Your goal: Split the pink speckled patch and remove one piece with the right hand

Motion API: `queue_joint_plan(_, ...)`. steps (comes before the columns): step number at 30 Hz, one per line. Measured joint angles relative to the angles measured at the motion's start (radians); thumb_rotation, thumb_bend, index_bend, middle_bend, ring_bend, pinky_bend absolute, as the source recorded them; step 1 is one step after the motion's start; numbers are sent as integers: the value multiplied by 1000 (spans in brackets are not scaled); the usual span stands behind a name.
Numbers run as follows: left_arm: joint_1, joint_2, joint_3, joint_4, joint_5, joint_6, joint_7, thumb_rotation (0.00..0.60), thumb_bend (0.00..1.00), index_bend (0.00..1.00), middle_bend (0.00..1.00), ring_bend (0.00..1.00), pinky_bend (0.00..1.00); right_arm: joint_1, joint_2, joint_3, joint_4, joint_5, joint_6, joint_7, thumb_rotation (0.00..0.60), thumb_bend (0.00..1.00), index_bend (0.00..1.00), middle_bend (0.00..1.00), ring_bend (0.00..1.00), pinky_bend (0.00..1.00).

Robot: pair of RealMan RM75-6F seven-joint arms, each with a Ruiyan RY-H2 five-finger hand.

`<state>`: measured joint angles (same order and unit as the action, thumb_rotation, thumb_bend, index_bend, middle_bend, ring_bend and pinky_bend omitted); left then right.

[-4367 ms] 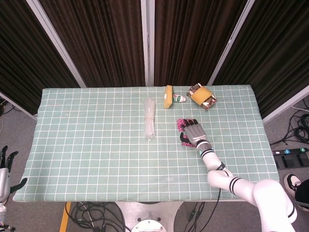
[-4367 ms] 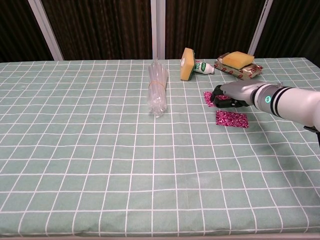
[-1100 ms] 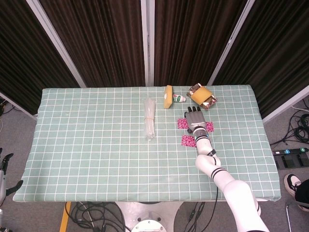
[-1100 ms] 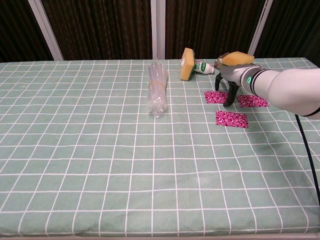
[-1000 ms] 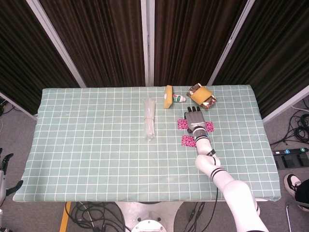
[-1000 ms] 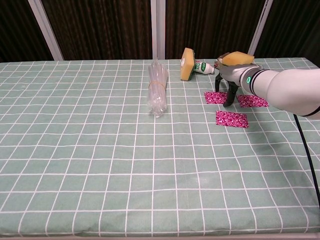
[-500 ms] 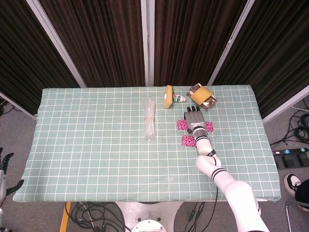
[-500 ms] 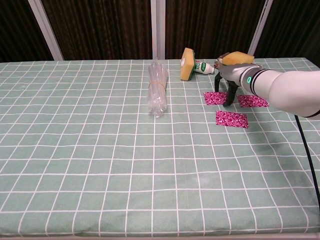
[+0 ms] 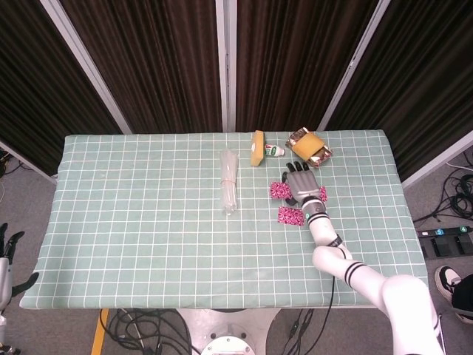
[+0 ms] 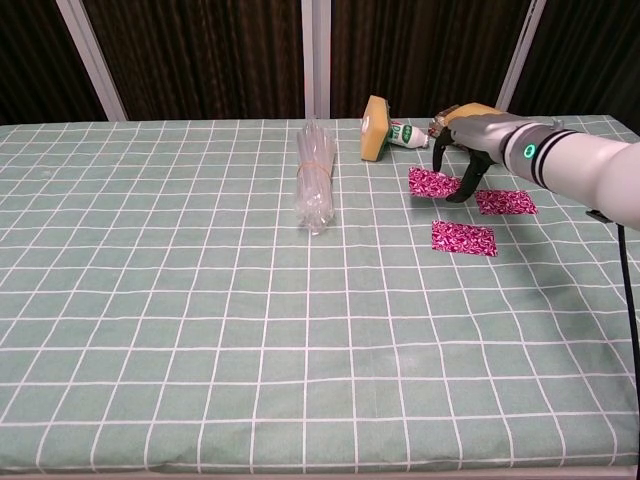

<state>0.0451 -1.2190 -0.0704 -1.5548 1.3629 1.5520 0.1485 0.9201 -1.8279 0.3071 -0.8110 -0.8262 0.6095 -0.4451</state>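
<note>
patches (image 10: 463, 238) pink speckled | tablecloth (image 10: 200, 300) green, white grid | sponge (image 10: 375, 129) yellow

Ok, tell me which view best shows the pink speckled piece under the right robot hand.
Chest view: the pink speckled piece appears side-on, fingers touching it. Head view shows it as a small patch beside the right robot hand.

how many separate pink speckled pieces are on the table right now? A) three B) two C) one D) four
B: the chest view shows one piece lifted in the right robot hand's fingers and two separate pieces on the table, one on the hand's right, and one lying apart nearer the camera.
</note>
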Motion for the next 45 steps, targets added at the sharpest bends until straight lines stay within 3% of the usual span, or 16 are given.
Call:
queue_joint_plan(6, -7, -5, -2, 7, 7, -4, -10, 600, 204, 219, 88, 92, 127, -74, 125, -54, -297, 72, 111, -108, 532, 153, 354, 74, 0, 0)
queue_joint_plan(12, -10, -8, -3, 18, 10, -6, -22, 600, 204, 219, 88, 92, 127, -122, 210, -136, -477, 169, 222, -220, 523, 154, 352, 74, 0, 0)
queue_joint_plan(45, 1, -17, 6, 31, 3, -7, -35, 600, 204, 219, 88, 92, 127, -65, 129, -174, -364, 210, 193, -213, 509, 154, 310, 69, 0, 0)
